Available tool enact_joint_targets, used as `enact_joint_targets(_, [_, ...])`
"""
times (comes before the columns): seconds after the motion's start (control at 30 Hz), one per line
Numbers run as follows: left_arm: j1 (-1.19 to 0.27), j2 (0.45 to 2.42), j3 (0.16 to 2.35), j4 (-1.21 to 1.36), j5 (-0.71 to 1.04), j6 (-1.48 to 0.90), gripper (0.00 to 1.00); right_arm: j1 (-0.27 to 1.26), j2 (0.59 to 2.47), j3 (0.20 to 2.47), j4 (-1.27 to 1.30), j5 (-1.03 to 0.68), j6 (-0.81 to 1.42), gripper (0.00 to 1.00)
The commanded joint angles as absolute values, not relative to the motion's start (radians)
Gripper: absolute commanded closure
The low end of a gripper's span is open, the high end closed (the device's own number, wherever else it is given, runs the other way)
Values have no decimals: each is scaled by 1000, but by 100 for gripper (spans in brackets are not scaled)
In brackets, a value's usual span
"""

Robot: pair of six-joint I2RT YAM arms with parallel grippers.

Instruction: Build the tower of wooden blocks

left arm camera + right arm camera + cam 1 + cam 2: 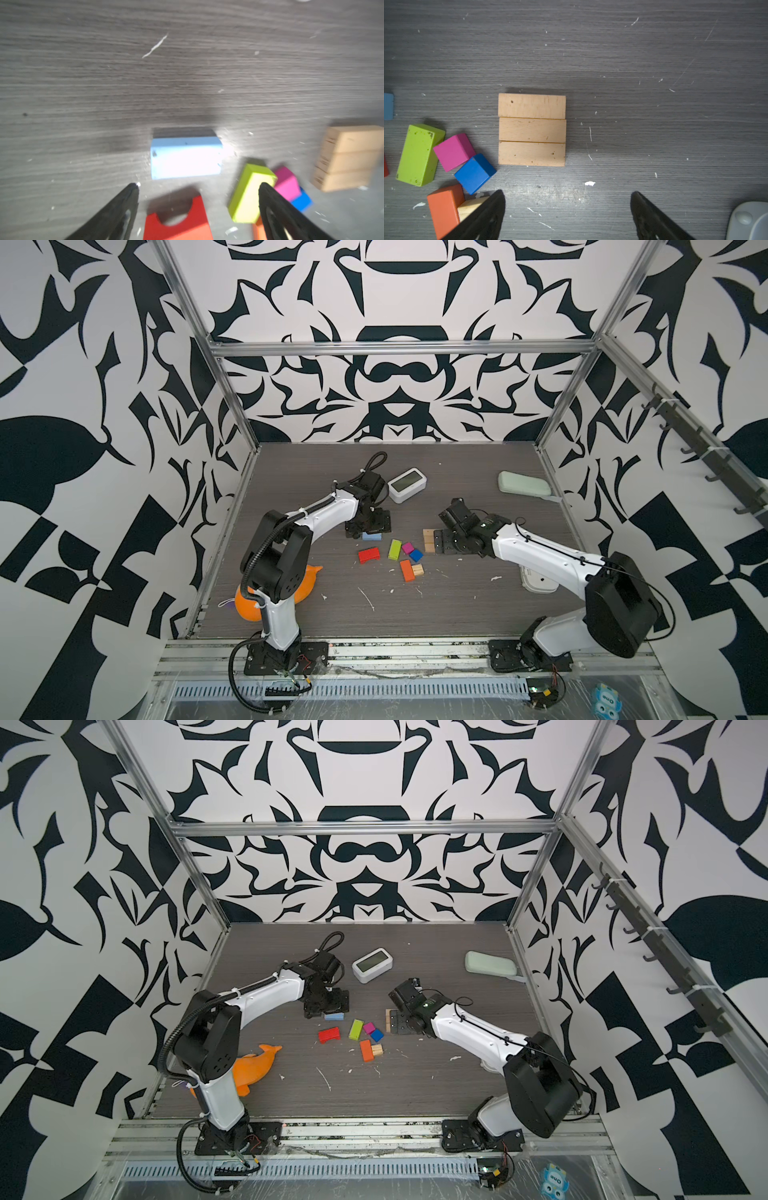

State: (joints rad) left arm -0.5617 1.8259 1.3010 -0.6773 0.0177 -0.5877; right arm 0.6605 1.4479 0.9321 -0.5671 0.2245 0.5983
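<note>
Three tan bars point(532, 129) lie flat side by side on the table, with nothing on top; both top views show them point(428, 540) point(388, 1020). My right gripper point(568, 193) hovers open and empty just beside them. My left gripper point(198, 187) is open and empty, with the light blue block point(186, 159) just beyond its fingertips. The red arch block point(178, 220) lies on the table under its jaws. Loose between the arms lie a lime green bar point(395, 549), a magenta cube point(407, 547), a dark blue cube point(416, 555), an orange bar point(407, 570) and a tan cube point(418, 570).
A white digital clock point(407, 486) stands behind the left gripper. A mint green case point(524, 486) lies at the back right. The orange dolphin toy point(253, 1067) lies by the left arm's base. A white device point(749, 222) sits under the right arm.
</note>
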Motion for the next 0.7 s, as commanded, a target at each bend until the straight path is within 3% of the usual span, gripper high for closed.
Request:
enact_joint_targets(0.0, [-555, 1801, 1260, -706, 77, -604, 10, 657, 1441, 957, -564, 228, 594, 3])
enact_joint_targets(0.3, [-555, 1749, 1195, -609, 207, -637, 14, 657, 1439, 951, -563, 227, 599, 3])
enact_joint_targets(0.67, [-555, 1847, 1236, -555, 263, -645, 21, 658, 1426, 948, -578, 234, 600, 3])
